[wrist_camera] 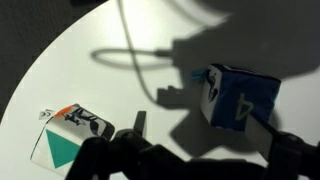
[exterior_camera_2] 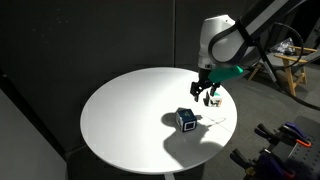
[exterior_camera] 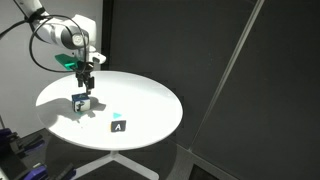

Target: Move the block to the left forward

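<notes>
Dark-blue block [wrist_camera: 238, 98], "4" in wrist view only

The arm [exterior_camera: 60, 35] is reaching in from above, its wrist bending so that the gripper [exterior_camera: 88, 82] is pointing straight down. In the wrist view the fingers [wrist_camera: 110, 160] are standing spread apart, gripping nothing, their dark shapes filling the lower edge.

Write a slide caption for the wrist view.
Open hand hovering above the white table, blue-and-white block just beyond its fingertips, a green-and-white block lying off to the side.
</notes>
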You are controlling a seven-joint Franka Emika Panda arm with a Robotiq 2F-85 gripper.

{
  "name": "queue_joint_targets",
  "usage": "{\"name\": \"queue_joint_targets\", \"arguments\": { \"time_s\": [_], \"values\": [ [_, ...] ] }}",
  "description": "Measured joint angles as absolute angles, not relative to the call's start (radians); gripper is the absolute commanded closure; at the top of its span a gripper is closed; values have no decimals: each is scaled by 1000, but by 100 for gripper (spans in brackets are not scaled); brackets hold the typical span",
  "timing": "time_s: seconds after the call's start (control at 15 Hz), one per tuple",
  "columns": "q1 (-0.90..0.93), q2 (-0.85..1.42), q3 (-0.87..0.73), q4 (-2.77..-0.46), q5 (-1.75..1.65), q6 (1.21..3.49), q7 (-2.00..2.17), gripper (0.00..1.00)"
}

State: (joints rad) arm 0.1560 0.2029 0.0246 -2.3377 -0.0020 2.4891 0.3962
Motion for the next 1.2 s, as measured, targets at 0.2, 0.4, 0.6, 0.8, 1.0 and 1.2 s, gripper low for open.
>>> {"name": "queue_joint_targets", "arguments": {
  "time_s": [0.2,0.4,0.6,0.8,1.0,1.2],
  "values": [
    [128,166,24,-2344,-2,2470,325,0],
    [110,119,24,-2357,-2,2450,269,0],
    [102,63,24,-2375,-2,2418,231,0],
    [101,10,24,-2395,-2,2383,218,0],
    [99,-38,25,-2409,-2,2334,220,0],
    [94,-76,25,-2415,-2,2284,220,0]
  ]
}}
